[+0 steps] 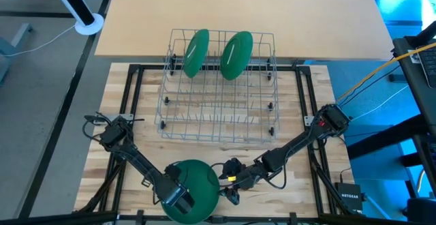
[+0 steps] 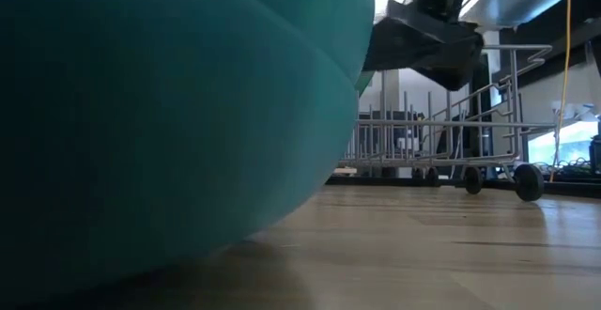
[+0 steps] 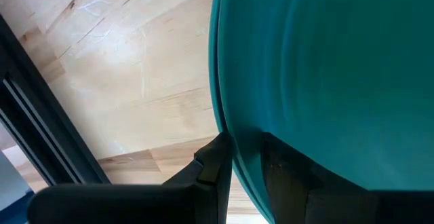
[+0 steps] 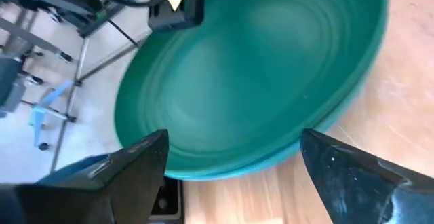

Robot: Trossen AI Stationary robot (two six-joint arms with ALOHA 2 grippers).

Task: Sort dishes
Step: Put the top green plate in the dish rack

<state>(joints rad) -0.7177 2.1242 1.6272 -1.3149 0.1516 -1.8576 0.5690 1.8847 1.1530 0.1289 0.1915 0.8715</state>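
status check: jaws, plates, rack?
Left gripper shut on stack plate's rim. Right gripper open beside it. Two plates upright in rack. Path clear.

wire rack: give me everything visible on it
The wire rack is a rectangular basket of thin silver-grey metal rods with rows of upright tines. It sits on small dark wheels at the far middle of the wooden table, partly on the paler tabletop behind. Two green plates stand on edge in its far row, leaning slightly; the rest of its slots are empty. Neither gripper touches it.
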